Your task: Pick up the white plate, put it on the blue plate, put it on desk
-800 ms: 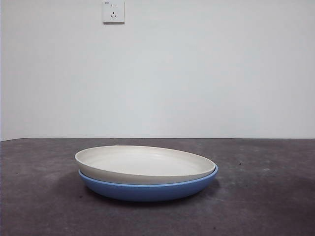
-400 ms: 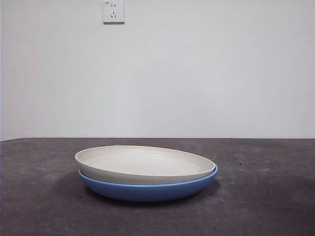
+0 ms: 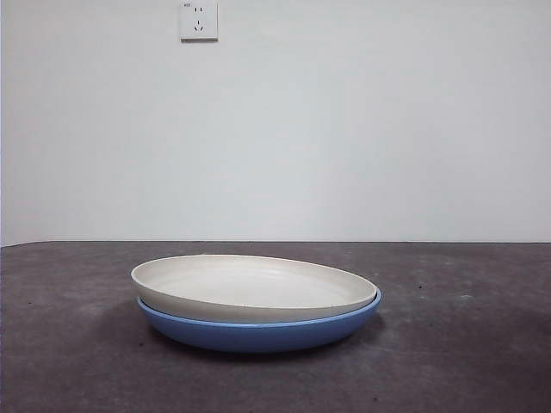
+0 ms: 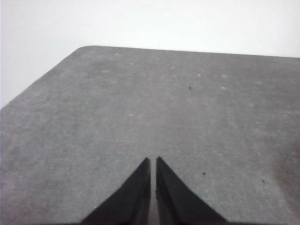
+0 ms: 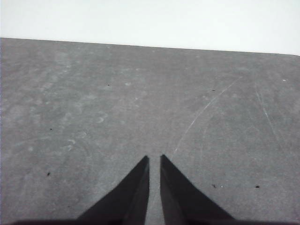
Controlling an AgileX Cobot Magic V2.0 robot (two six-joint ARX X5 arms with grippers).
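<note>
White plate [image 3: 254, 288]: resting inside the blue plate [image 3: 258, 331], nested and slightly tilted, its edge riding higher on one side in the front view; both sit near the middle of the desk [image 3: 465, 361].

Blue plate: flat on the desk, beneath the white one, only its glossy outer wall and a strip of rim showing.

Left gripper [image 4: 153, 161]: jaws pressed almost together, a hairline gap between the tips, holding nothing; below it only bare desk and a rounded desk corner.

Right gripper [image 5: 154, 159]: jaws likewise nearly closed with a thin slit between them, empty; bare desk with faint scratches ahead of it.

Arms in front view: neither shows (both appear parked clear of the plates).

Task standing: the stacking part looks done as the plates lie now; judged from that, the remaining step is lifting the white plate off and setting it on the desk.

Deciding relation: neither wrist view contains either plate, so which way the stack lies from either pair of jaws cannot be told, nor which arm is nearer. The plate is round (no long axis to align with), so the approach would turn on reaching an exposed stretch of rim.

Requirement for next move: jaws must spread before any rim grasp; the raised side of the white rim looks the easier purchase.

Risk: dragging the blue plate along if the grip catches both rims.
</note>
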